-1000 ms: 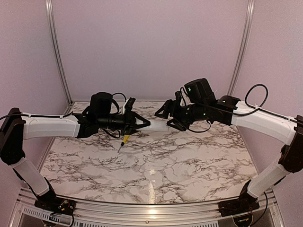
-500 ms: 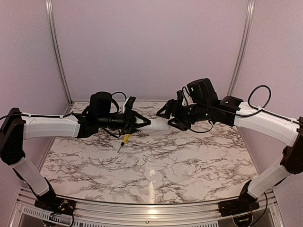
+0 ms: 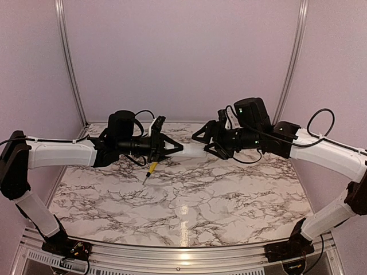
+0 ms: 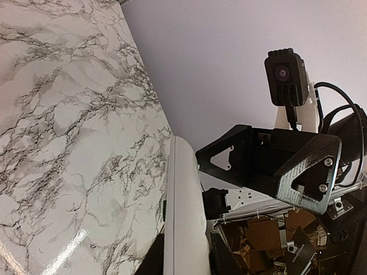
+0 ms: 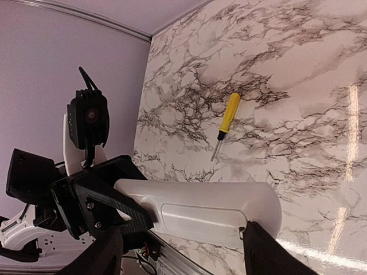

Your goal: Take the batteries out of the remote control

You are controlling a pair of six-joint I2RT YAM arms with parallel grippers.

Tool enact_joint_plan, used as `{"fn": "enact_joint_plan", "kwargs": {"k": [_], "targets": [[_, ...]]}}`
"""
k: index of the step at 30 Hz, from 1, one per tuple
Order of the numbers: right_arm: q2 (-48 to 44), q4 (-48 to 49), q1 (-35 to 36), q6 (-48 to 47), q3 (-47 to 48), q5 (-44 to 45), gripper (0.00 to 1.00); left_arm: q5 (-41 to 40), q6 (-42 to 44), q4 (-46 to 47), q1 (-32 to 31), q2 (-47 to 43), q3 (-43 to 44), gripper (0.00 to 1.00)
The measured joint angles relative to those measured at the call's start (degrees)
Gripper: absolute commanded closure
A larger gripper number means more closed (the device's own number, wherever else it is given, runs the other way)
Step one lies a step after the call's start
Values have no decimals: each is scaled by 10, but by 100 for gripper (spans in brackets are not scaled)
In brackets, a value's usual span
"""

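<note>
The remote control (image 3: 192, 151) is a slim white bar held level above the table between the two arms. My left gripper (image 3: 172, 149) is shut on its left end; in the left wrist view the remote (image 4: 183, 212) runs out from between the jaws of my left gripper (image 4: 186, 259). My right gripper (image 3: 206, 143) stands open at the remote's other end. In the right wrist view the remote (image 5: 212, 209) shows a closed cover panel, and one fingertip (image 5: 258, 243) of my right gripper (image 5: 183, 245) touches its rim. The batteries are hidden.
A yellow-handled screwdriver (image 3: 151, 168) lies on the marble table (image 3: 189, 212) below the left gripper, also in the right wrist view as the screwdriver (image 5: 228, 120). Pale walls and metal posts close in the back and sides.
The right arm has shifted slightly to the right and its jaws have narrowed a little. The left gripper and the remote have stayed put.
</note>
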Motion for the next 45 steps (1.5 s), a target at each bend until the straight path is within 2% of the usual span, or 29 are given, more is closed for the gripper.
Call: {"fn": "enact_joint_plan", "kwargs": {"k": [9,26,45], "targets": [[-17,27,0,13,-19,-8,29,14,-2,20,3,0,-4,100],[-86,140,-1,45,-109,-34,28,59,-8,56,7,0,-6,100],[-118,229,-9,67,-148,-76,26,96,-26,122,16,-1,-14,100]]}}
